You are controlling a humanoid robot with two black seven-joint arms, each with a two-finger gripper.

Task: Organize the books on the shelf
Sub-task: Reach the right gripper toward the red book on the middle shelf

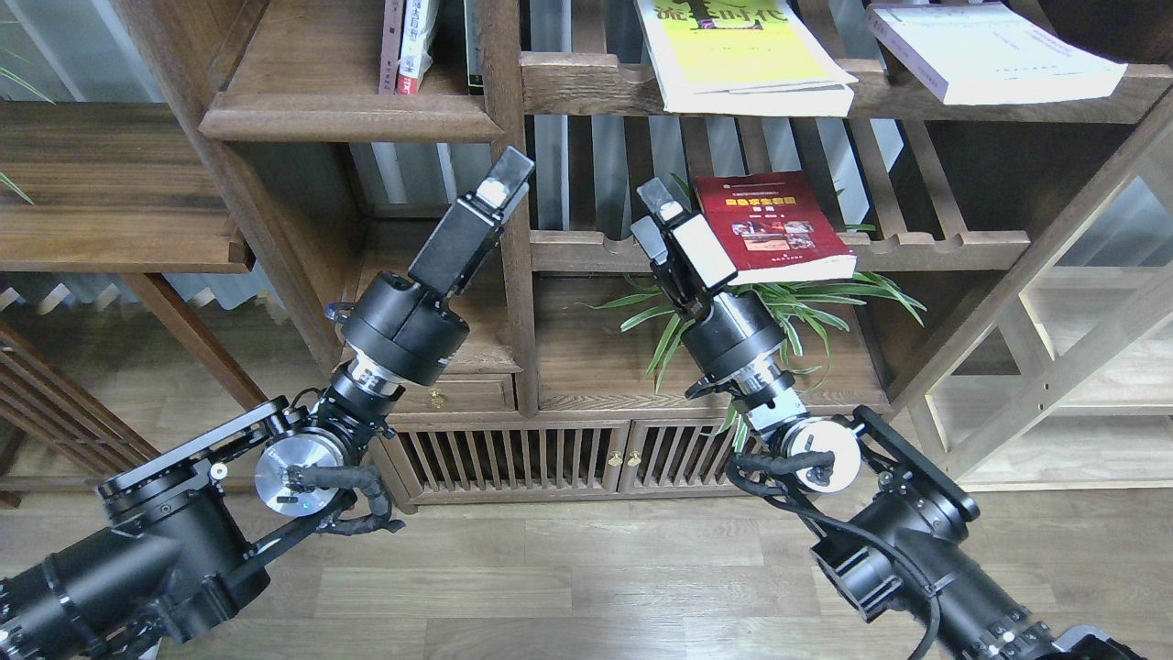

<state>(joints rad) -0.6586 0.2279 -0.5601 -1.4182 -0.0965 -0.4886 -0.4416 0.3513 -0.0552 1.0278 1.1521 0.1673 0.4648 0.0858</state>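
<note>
Wood plank floor (586, 577) before a dark-brown bookcase (513, 302). Left gripper (506, 181) and right gripper (656, 209) are both raised and seen side-on; cannot tell whether fingers are apart. Red book (774, 225) lies on slatted rack (916, 247), overhanging its front rail, just beside the right gripper. Above: white-and-yellow book (742, 55) and white book (990, 50) overhang upper rack (586, 87).
</note>
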